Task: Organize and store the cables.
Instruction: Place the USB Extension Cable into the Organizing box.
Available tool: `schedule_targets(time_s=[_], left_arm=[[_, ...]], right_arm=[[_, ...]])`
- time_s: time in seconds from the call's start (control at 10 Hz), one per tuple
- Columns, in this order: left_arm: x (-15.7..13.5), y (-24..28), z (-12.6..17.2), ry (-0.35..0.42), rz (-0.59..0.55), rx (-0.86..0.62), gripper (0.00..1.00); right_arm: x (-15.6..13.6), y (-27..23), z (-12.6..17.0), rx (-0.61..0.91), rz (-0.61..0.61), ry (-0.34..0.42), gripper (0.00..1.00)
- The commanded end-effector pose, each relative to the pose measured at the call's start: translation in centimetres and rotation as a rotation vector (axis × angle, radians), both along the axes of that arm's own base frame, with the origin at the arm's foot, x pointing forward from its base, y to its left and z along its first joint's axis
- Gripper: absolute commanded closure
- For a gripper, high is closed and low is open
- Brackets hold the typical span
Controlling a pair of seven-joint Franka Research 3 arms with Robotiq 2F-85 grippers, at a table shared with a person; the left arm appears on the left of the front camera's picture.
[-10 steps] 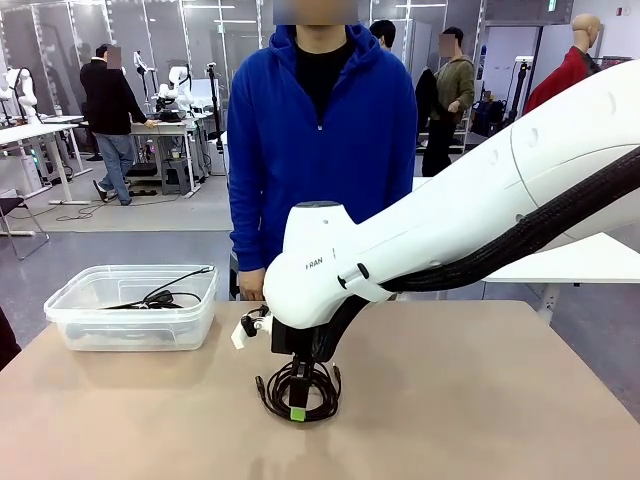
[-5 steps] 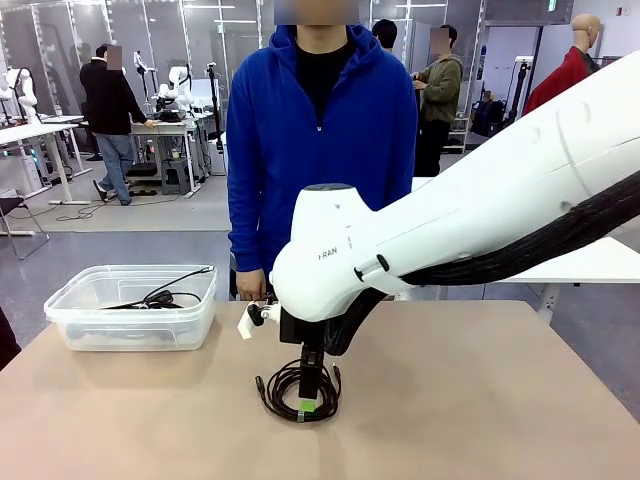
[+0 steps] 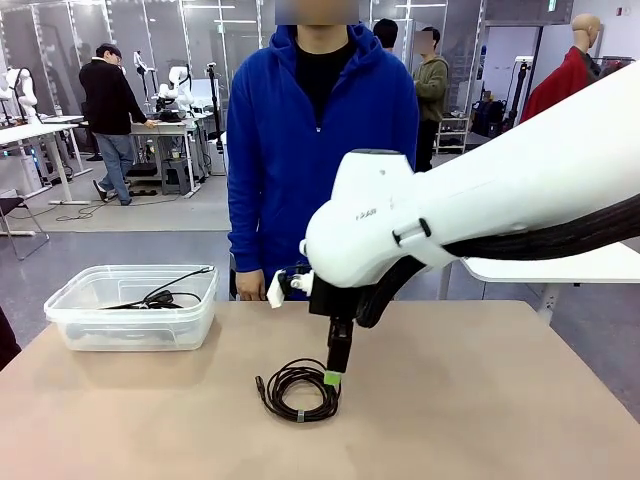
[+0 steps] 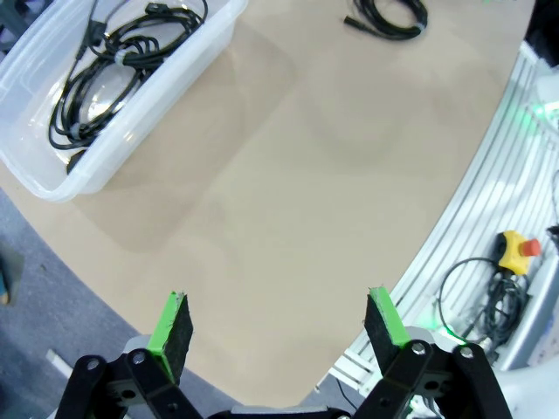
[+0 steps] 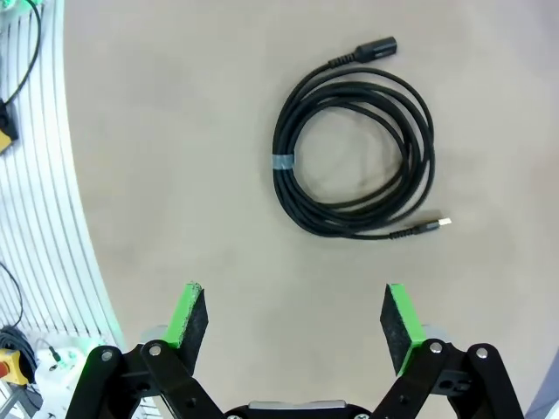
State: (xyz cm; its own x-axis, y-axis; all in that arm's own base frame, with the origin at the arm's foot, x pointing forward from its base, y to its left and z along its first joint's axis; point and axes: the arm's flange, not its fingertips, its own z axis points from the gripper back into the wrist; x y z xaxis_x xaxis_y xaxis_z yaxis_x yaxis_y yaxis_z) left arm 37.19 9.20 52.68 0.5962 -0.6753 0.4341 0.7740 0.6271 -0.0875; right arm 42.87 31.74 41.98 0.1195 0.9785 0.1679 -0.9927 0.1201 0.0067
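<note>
One cable [image 3: 298, 413] lies as a loose black coil on the tan table near the middle, a plug at each end. My right gripper [image 3: 333, 376] hangs just above the coil's right edge. In the right wrist view this gripper [image 5: 294, 321] is open and holds nothing, with the cable [image 5: 281, 162] lying flat ahead of its green pads. More cables [image 3: 155, 297] lie in the clear plastic bin [image 3: 130, 322] at the left. My left gripper [image 4: 278, 323] is open and high over bare table; its view has the bin's cables [image 4: 113, 61] at top left and the loose cable [image 4: 389, 17] at the top.
A person in a blue hoodie [image 3: 320, 130] stands at the table's far edge, behind the coil. Beyond the table's near edge lie a grooved metal frame [image 4: 515, 148] and a yellow box with a red button [image 4: 522, 249]. Bare table lies between bin and coil.
My right gripper has opened off the coil, risen and shifted to the right. The coil stays flat on the table.
</note>
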Motion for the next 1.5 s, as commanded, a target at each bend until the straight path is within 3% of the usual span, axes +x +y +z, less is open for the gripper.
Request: schedule_targets(time_s=[0.0, 0.3, 0.5, 0.7, 1.0, 1.4], left_arm=[[-0.2, 0.1, -0.1, -0.007, -0.020, -0.003, 0.00], [-0.2, 0.1, -0.1, -0.007, -0.020, -0.003, 0.00], [-0.2, 0.1, -0.1, -0.007, -0.020, -0.003, 0.00], [0.0, 0.0, 0.0, 0.000, 0.000, 0.000, 0.00], [0.1, -4.8, 0.5, -0.040, -0.150, 0.060, 0.00], [2.6, -14.4, 0.0, 0.009, -0.318, 0.123, 0.00]], right_arm=[[-0.9, -3.7, 1.6, 0.057, 0.007, 0.004, 0.00], [-0.6, -10.4, 4.6, 0.139, -0.056, -0.028, 0.00], [-1.2, -15.5, 6.3, 0.234, -0.051, 0.009, 0.00], [-1.8, -20.7, 7.6, 0.297, -0.097, -0.046, 0.00], [-3.4, -29.7, 8.5, 0.484, -0.105, -0.039, 0.00], [-6.2, -38.8, 8.0, 0.642, -0.199, -0.079, 0.00]])
